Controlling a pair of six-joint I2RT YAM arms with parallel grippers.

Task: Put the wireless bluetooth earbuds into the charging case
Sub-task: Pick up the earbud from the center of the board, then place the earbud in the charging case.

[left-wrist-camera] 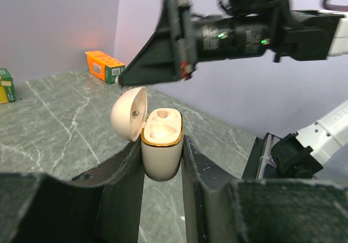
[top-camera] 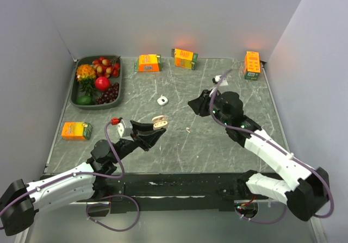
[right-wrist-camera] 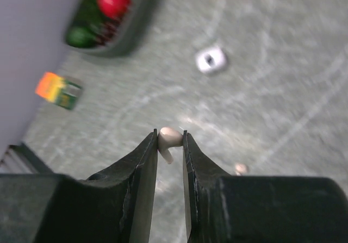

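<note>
1. right gripper [right-wrist-camera: 169,135] is clamped on one earbud [right-wrist-camera: 170,138]. the bulb is pinched between the fingertips and the stem pokes out below at a slant, above the middle of the tabletop [top-camera: 217,145].
2. left gripper [left-wrist-camera: 161,145] is closed on the charging case [left-wrist-camera: 161,159] and holds it upright. the lid [left-wrist-camera: 129,113] is swung back and both wells are bare. the right arm hangs just above and beyond the case.
3. the step in hand, as i judge it, is to bring the held earbud over the open case and seat it.
   - turn the wrist so the stem points straight down the well, since it looks off-axis now.
   - pick the well that matches this bud and descend slowly.
   - release only once the bud sits home.
4. the second earbud [top-camera: 188,129] lies loose on the tabletop near its middle, between the two grippers.
5. the earbuds are tiny, pale and smooth with rounded bulbs, probably slippery plastic. the case is a beige rounded capsule with a gold rim at its mouth. the tabletop is flat, grey and veined like stone.
6. further out:
   - a white rounded-square piece [top-camera: 161,99] lies beyond the case.
   - a dark tray [top-camera: 92,106] of fruit sits by the far left corner.
   - orange cartons [top-camera: 148,63] stand along the far edge.
</note>
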